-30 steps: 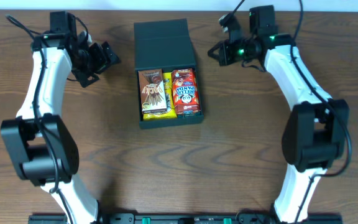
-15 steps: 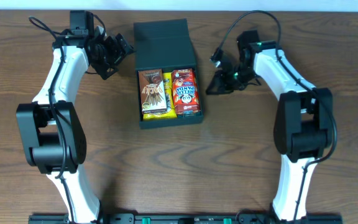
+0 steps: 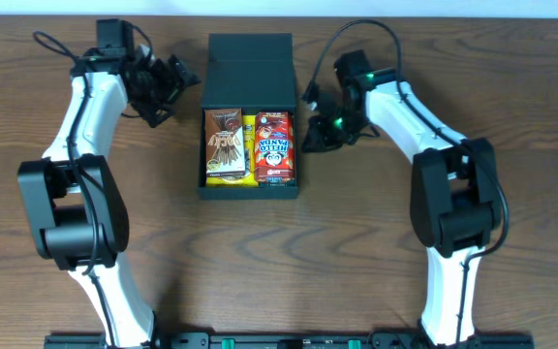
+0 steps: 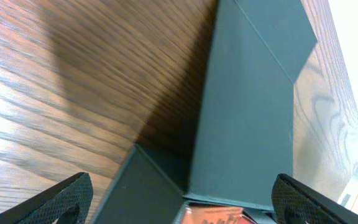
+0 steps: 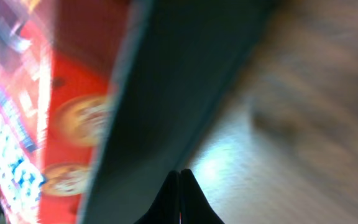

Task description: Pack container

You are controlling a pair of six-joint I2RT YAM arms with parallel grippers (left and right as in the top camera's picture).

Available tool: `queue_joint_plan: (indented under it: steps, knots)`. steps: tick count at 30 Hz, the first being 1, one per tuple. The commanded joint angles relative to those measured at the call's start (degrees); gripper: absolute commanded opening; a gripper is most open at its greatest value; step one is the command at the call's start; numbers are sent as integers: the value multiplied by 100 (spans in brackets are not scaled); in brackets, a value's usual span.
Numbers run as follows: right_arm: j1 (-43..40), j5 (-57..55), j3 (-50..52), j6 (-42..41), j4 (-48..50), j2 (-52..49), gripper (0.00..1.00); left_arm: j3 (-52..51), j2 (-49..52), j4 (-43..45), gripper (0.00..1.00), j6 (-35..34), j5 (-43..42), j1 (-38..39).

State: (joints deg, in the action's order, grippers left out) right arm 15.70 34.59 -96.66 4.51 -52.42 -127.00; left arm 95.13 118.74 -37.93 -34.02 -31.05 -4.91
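Observation:
The container (image 3: pixel 250 58), a dark teal-black box, lies at the middle back of the table with its flap lid folded open away from me. Inside lie a brown snack packet (image 3: pixel 226 143), a yellow packet edge, and a red Hello Panda carton (image 3: pixel 273 145). My right gripper (image 3: pixel 311 136) is shut and empty, its tip against the container's right wall (image 5: pixel 185 81), with the red carton (image 5: pixel 36 124) just beyond it. Left of the lid, my left gripper (image 3: pixel 172 85) stands open and empty. Its fingertips (image 4: pixel 67 199) frame the lid (image 4: pixel 253 106) in the left wrist view.
Brown wooden tabletop (image 3: pixel 356 252) surrounds the box. Both arm bases stand at the front edge. A cable loops above the right arm (image 3: pixel 356 34). A pale strip runs along the table's far edge.
The right gripper swung down and left to the container's right wall, and the container slid a little to the left. The left gripper moved in toward the lid's left side.

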Motion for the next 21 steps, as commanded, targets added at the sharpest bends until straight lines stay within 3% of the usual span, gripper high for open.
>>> queue_joint_plan:
  steps: [1,4,6,7,8,9,10,21]
  knots:
    - [-170,-28,-35,-472,299,61,1,4,92,-28,93,144,146,-120]
    - [-251,229,-35,-625,907,61,2,4,151,120,89,118,140,-122]
    - [-313,505,-35,-793,1397,35,1,4,234,234,77,-7,98,-105]
    - [-343,564,-35,-938,1613,26,2,4,282,313,68,-92,81,-94]
    - [-382,597,-35,-1095,1845,-13,2,4,350,400,49,-216,46,-83]
    - [-426,619,-35,-1246,2009,-35,2,4,385,485,23,-319,-31,-79]
    - [-492,669,-35,-1423,2205,-94,2,4,448,605,7,-470,-79,-74]
    - [-826,1939,-35,-2581,3517,-1005,1,4,721,918,6,-1259,-9,-66]
